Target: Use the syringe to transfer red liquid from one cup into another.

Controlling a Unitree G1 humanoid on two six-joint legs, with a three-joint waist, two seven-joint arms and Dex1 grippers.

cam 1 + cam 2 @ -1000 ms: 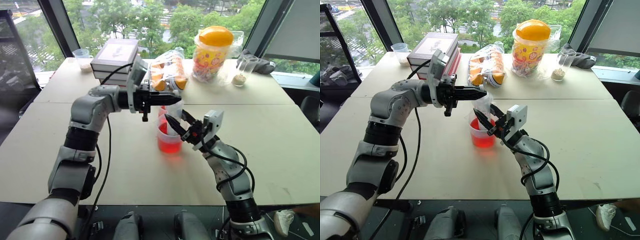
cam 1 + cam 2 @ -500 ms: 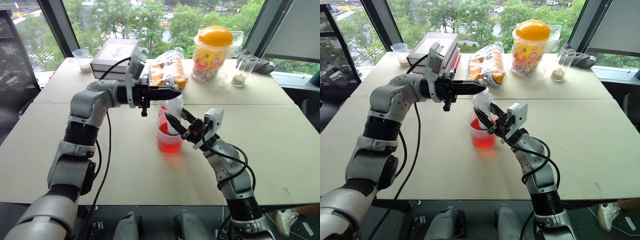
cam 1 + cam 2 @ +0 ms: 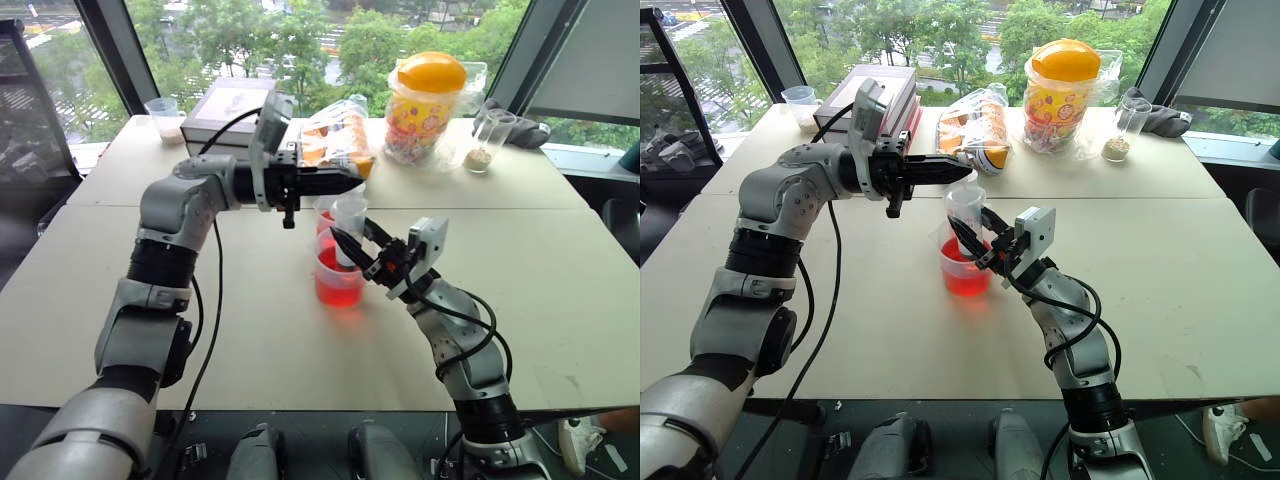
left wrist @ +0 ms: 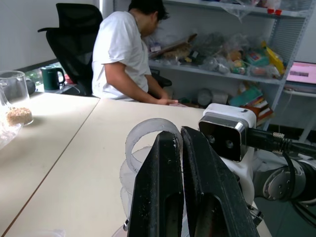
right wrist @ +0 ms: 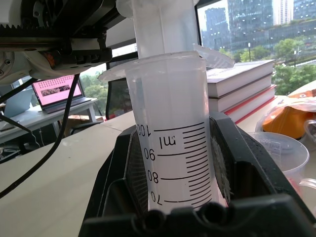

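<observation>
The right gripper clamps the syringe barrel upright over the squat cup of red liquid mid-tabletop — left gripper pinched on the plunger top — bare tabletop lies all around.

The syringe carries black printed graduation marks on its clear barrel: the unit "ml" beside the numbers 100, 90, 80 and 70, the 100 partly cut off at the barrel's edge. Printing on the snack bag and the orange-lidded jar is too small to read.
</observation>
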